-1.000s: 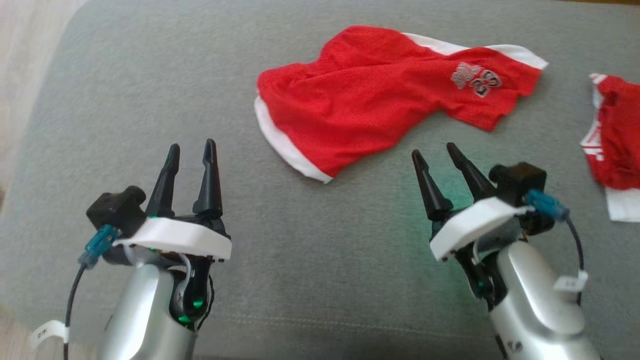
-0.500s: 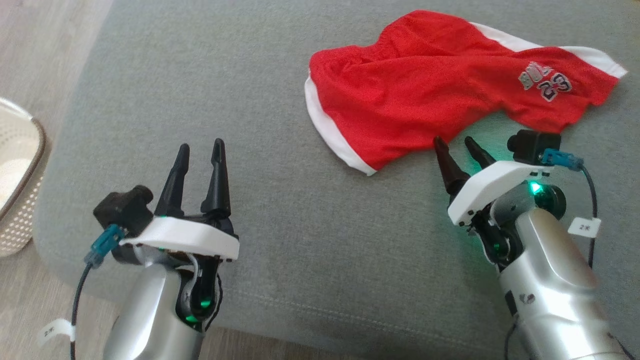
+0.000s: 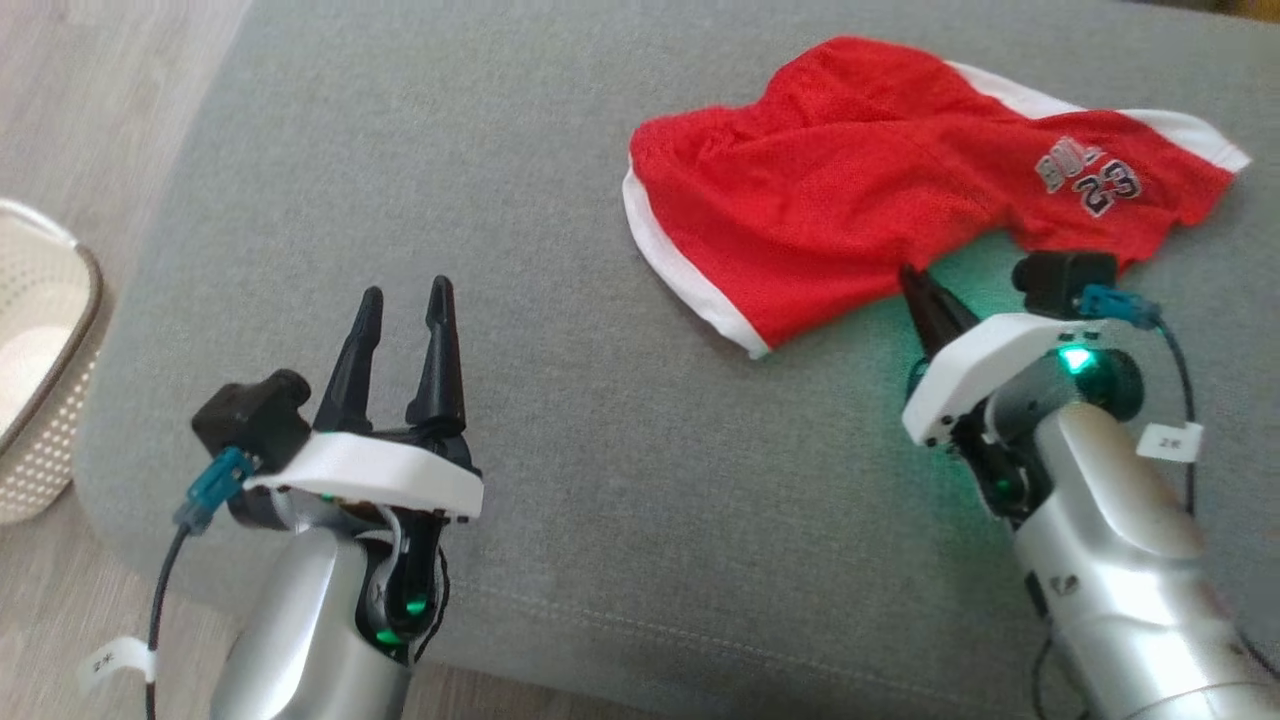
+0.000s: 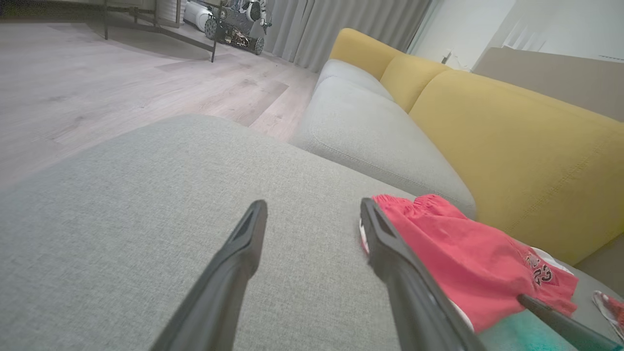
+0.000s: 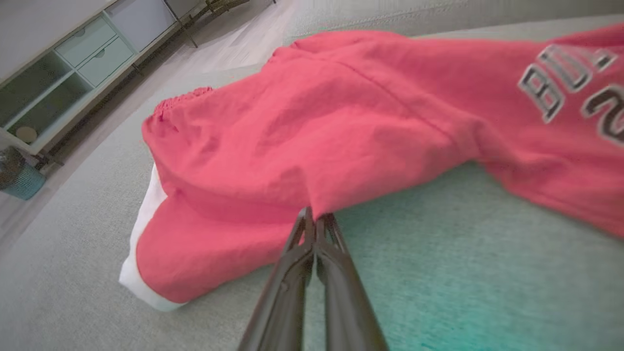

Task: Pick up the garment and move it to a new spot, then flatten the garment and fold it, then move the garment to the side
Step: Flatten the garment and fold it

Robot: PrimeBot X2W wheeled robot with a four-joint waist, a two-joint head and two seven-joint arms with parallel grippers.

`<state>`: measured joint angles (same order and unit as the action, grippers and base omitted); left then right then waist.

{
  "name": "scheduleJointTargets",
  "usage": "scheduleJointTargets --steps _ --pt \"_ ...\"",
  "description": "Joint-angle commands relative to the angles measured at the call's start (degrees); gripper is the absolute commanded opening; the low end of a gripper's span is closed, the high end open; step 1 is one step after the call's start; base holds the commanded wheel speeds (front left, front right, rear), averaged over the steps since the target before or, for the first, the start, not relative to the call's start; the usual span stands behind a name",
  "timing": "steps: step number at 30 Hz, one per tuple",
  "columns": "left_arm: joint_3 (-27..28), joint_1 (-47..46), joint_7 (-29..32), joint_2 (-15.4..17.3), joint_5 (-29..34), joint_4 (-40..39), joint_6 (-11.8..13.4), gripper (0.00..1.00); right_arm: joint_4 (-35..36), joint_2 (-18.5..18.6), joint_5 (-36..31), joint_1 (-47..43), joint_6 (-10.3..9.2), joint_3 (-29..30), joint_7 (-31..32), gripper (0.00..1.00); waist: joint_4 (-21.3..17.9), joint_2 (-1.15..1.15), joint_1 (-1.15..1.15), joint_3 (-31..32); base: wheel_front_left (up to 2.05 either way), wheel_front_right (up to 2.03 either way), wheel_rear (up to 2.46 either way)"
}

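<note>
- Right gripper (image 3: pixel 918 288) has its fingers pressed together on the near hem of the red shorts (image 3: pixel 840 200). The cloth puckers at the tips, so you seem to have a pinch.
- Shorts lie rumpled on the grey cushion (image 3: pixel 520 180), toward its far right.
- Left gripper (image 3: pixel 405 292) hovers spread above the cushion's near left, holding nothing.
- You are at the pick-up step. Next, lift gently and check that the hem rises before carrying it across the cushion.
</note>
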<state>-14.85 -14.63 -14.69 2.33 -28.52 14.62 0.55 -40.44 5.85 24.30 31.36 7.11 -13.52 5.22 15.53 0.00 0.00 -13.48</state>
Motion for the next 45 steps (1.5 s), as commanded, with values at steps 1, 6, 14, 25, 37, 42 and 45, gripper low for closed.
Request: scheduleJointTargets --steps 1,6,14,25,37,42,45 --pt "1.91 -0.98 -0.30 0.55 0.29 -1.60 0.04 1.00 2.24 0.38 -0.48 1.09 0.37 -1.04 -0.83 0.00 -0.84 0.00 0.00 0.93 0.00 0.00 0.00" --pt "1.96 0.20 -0.30 0.55 0.62 -1.24 -0.14 1.00 6.29 4.07 -1.64 -0.54 0.37 -0.20 0.11 0.00 -2.87 0.00 0.00 3.83 0.00 0.00 0.00" --pt "1.20 1.54 -0.30 0.55 0.62 -1.24 0.03 1.00 19.12 9.46 -5.10 -3.15 0.37 2.13 10.57 0.00 -4.54 0.00 0.00 5.98 0.00 0.00 0.00" --pt "-1.20 -0.96 -0.30 0.55 -0.92 -1.93 0.14 1.00 22.38 9.77 -9.23 3.30 0.37 1.03 20.89 0.00 -1.98 0.00 0.00 0.78 0.00 0.00 0.00" --pt "-3.34 -3.37 -0.30 0.54 -2.52 -1.90 0.71 1.00 3.00 8.15 -12.00 14.80 0.37 -5.51 14.14 0.67 1.27 0.00 0.00 -3.58 0.00 0.00 0.00" --pt "-3.41 -3.44 -0.30 0.54 -2.52 -1.77 1.12 1.00 -4.38 7.07 -12.74 17.08 0.37 -6.53 10.11 1.00 0.84 0.00 0.00 -3.76 0.00 0.00 0.00" --pt "-2.85 -3.34 -0.30 0.54 -1.98 -1.53 1.15 1.00 -6.82 6.96 -12.51 17.92 0.37 -6.80 7.59 1.00 -0.59 0.00 0.00 -3.23 0.00 0.00 0.00"
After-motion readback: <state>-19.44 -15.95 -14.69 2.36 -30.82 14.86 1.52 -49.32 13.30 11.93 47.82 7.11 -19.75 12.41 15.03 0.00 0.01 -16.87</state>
